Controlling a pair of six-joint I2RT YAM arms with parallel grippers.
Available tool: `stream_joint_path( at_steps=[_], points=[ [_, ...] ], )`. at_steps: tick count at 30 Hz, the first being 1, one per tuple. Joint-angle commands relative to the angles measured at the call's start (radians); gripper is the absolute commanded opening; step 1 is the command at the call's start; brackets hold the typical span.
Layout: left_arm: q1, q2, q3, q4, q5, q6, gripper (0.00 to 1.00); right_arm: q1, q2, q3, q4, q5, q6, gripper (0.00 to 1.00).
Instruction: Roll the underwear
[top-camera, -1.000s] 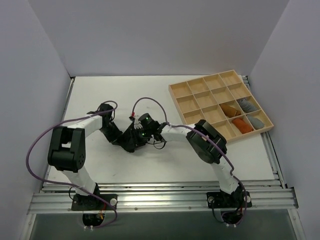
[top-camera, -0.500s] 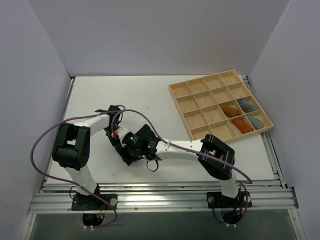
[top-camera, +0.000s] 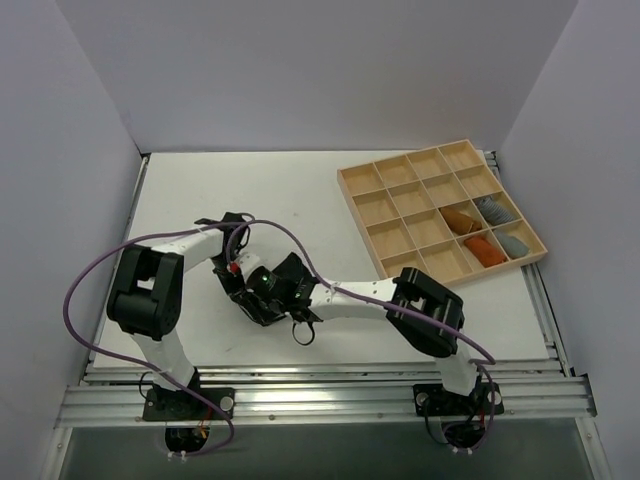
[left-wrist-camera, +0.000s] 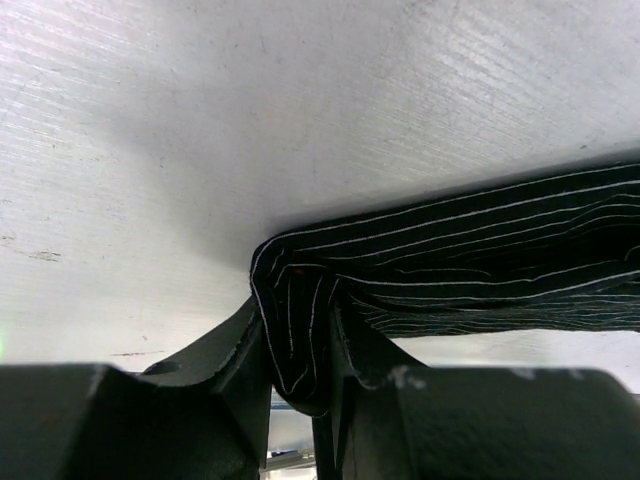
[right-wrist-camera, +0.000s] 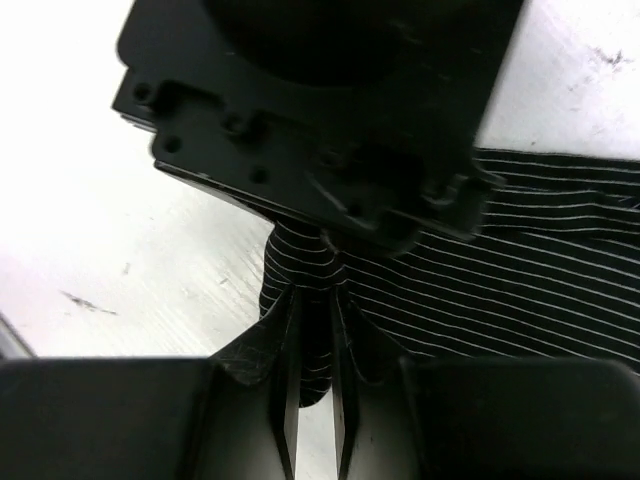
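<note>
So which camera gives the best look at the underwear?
Left wrist: the underwear stretches across the frame, pinstripes sharp, one end pinched in the left gripper. Right wrist shows a striped stretch, partly blocked by the left gripper. Top external shows almost nothing of it.

A wooden compartment tray (top-camera: 400, 172) sat far right on the white table (top-camera: 250, 190), holding orange cloth rolls (top-camera: 459, 219) and grey cloth rolls (top-camera: 492, 210).
</note>
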Motion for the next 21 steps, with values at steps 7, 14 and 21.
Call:
stream_joint_path(
  at_steps=[7, 14, 21],
  points=[
    [0.029, -0.037, 0.093, -0.099, -0.096, 0.045, 0.47, -0.146, -0.031, -0.272, 0.199, -0.256, 0.212, 0.0],
    [0.037, -0.137, 0.088, -0.08, -0.145, 0.03, 0.6, -0.194, -0.026, -0.367, 0.313, -0.338, 0.264, 0.0],
    [0.029, -0.279, -0.054, 0.123, -0.044, 0.03, 0.6, -0.214, -0.008, -0.379, 0.334, -0.361, 0.278, 0.0]
  ],
)
